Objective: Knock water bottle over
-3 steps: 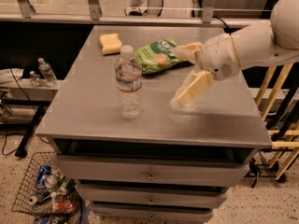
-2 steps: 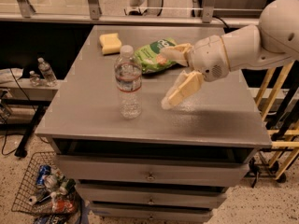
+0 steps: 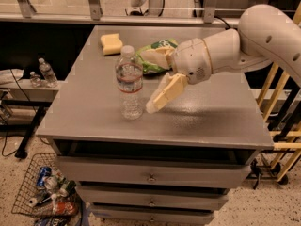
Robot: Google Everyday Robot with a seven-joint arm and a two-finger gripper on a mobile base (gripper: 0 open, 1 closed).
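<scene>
- Standing upright, the water bottle (image 3: 129,81) has the gripper (image 3: 149,81) just to its right, fingers spread wide, holding nothing.
- Pushing low near its base may slide it, not tip it.
- Striking hard could roll it off the cabinet top (image 3: 211,121), whose edge lies near its left.

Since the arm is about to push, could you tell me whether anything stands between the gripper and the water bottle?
Nothing visible does. The gripper hangs open just beside the upright water bottle, only bare tabletop between them. The green chip bag and yellow sponge lie farther back.
</scene>
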